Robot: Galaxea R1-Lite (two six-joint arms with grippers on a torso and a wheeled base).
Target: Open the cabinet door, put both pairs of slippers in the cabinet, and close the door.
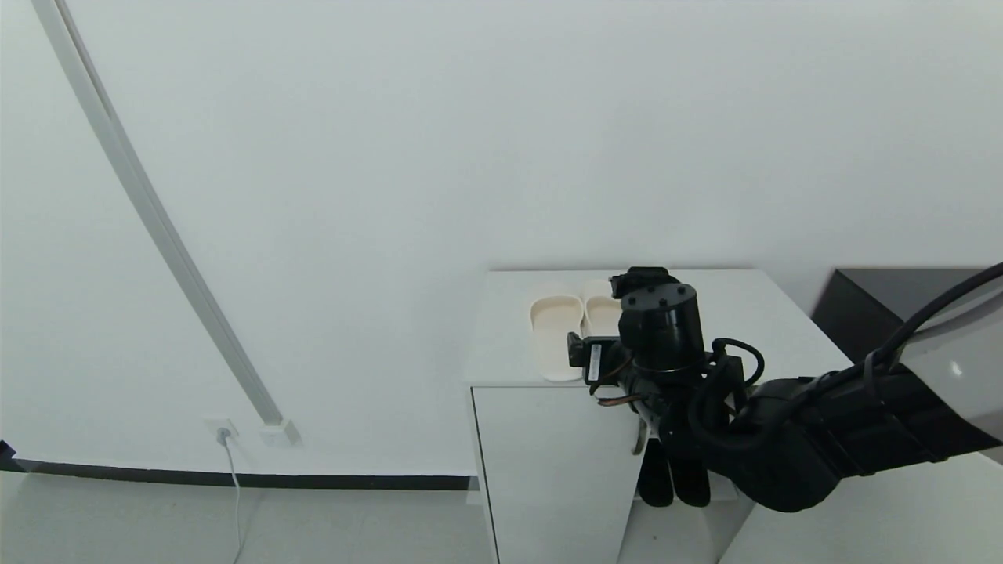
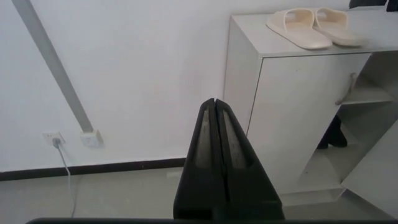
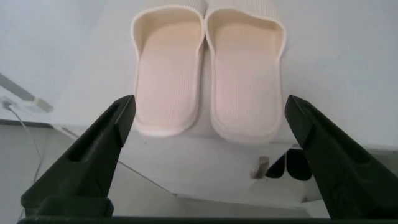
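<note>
Ahead of right gripper (image 3: 209, 102), cream slippers (image 3: 208, 68) atop cabinet (image 3: 336, 50)

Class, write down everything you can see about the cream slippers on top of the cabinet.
The cream slippers are a matched pair of slides, seemingly soft foam or rubber, with ribbed footbeds and raised rims. They lie flat, side by side, toes toward the wall, heels near the front edge of the white cabinet top. The right gripper hovers open above them, apparently touching neither.

one slipper pair (image 1: 558, 333) side by side on cabinet (image 1: 744, 313) top; other pair (image 1: 672, 478) inside cabinet, right of door (image 1: 556, 470).
</note>
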